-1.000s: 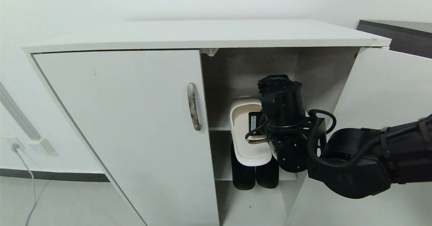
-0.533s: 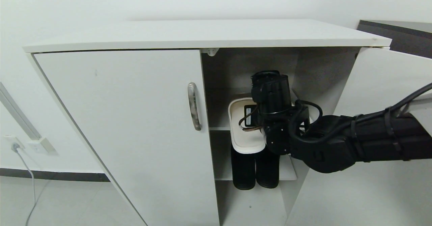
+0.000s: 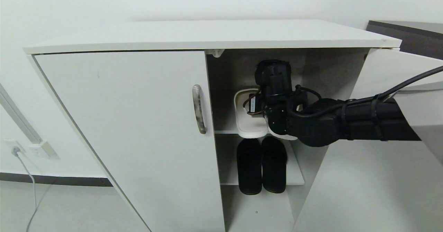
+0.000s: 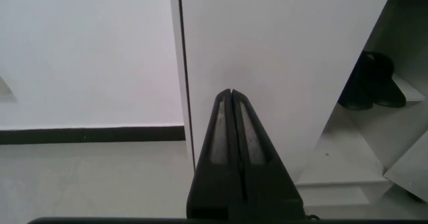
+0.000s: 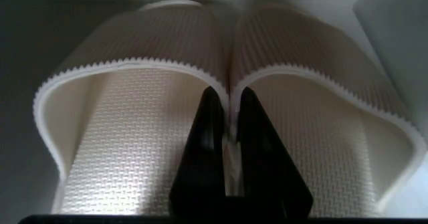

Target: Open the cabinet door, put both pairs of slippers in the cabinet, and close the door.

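Higher and deeper in the cabinet (image 3: 207, 34) than before, the right pincer (image 5: 227, 107) grips the white slippers (image 3: 247, 121) by their adjoining inner edges at the cabinet's upper shelf (image 3: 225, 132). The black slippers (image 3: 261, 164) lie on its lower shelf (image 3: 228, 176). The left pincer (image 4: 231, 97) is clenched and empty outside the cabinet.

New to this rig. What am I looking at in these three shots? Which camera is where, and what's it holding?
It is a two-armed robot on wheels, working at a white cabinet. The big picture comes from a camera on its head, looking down: the left door is shut and the right door is swung open. The other two pictures come from a camera on each wrist, looking along that arm's gripper. The right gripper is inside the cabinet at the upper shelf, shut on the inner edges of a pair of white slippers. A pair of black slippers lies on the lower shelf. The left gripper is shut and empty, outside the cabinet.
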Motion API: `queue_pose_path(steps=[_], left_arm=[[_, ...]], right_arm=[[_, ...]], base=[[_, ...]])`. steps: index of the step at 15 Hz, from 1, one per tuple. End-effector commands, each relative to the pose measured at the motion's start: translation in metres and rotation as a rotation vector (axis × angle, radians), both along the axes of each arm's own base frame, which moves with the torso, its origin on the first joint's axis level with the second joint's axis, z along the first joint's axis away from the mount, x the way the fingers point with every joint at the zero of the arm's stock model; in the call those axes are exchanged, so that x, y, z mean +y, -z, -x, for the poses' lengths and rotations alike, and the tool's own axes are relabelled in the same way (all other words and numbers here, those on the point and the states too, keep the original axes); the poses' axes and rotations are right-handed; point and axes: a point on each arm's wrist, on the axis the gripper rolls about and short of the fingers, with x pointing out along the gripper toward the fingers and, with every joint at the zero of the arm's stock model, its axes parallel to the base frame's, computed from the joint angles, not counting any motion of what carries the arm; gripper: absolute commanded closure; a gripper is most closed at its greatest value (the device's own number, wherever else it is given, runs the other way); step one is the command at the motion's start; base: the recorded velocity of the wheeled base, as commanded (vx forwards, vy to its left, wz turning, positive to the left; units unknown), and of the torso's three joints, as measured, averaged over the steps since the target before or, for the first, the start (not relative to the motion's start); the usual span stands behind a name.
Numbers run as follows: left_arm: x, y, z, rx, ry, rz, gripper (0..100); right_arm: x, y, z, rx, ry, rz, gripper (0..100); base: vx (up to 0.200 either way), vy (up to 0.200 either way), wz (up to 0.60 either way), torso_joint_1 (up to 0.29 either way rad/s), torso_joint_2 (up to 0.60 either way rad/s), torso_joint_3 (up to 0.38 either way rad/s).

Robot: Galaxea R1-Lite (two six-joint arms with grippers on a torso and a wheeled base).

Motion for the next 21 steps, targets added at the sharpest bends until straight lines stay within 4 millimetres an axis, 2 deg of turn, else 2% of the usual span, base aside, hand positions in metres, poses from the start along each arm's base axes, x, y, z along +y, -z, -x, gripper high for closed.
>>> queue_pose_path(steps=[1, 5, 6, 10, 14, 20, 21], left_arm=[[0.000, 0.000, 0.000, 0.000, -0.001, 0.001, 100], [0.000, 0.000, 0.000, 0.000, -0.018, 0.002, 100], [0.000, 0.000, 0.000, 0.000, -0.018, 0.002, 100], [0.000, 0.000, 0.000, 0.000, -0.018, 0.002, 100], [0.000, 0.000, 0.000, 0.000, -0.018, 0.002, 100], [0.000, 0.000, 0.000, 0.000, -0.018, 0.002, 100], [0.000, 0.000, 0.000, 0.000, -0.018, 0.002, 100]], right_arm=[[0.002, 0.008, -0.007, 0.009, 0.009, 0.010, 100], [0.001, 0.013, -0.010, 0.019, 0.013, 0.019, 100], [0.001, 0.013, -0.010, 0.022, 0.013, 0.022, 0], [-0.002, 0.007, -0.002, 0.020, 0.008, 0.022, 0], [-0.006, -0.003, 0.037, 0.031, -0.040, 0.033, 0], [-0.024, -0.007, 0.089, 0.010, -0.118, 0.007, 0], [-0.033, -0.005, 0.109, 0.008, -0.147, 0.002, 0]], base=[[0.000, 0.000, 0.00, 0.000, 0.00, 0.000], [0.000, 0.000, 0.00, 0.000, 0.00, 0.000], [0.000, 0.000, 0.00, 0.000, 0.00, 0.000], [0.000, 0.000, 0.00, 0.000, 0.00, 0.000], [0.000, 0.000, 0.00, 0.000, 0.00, 0.000], [0.000, 0.000, 0.00, 0.000, 0.00, 0.000], [0.000, 0.000, 0.00, 0.000, 0.00, 0.000]])
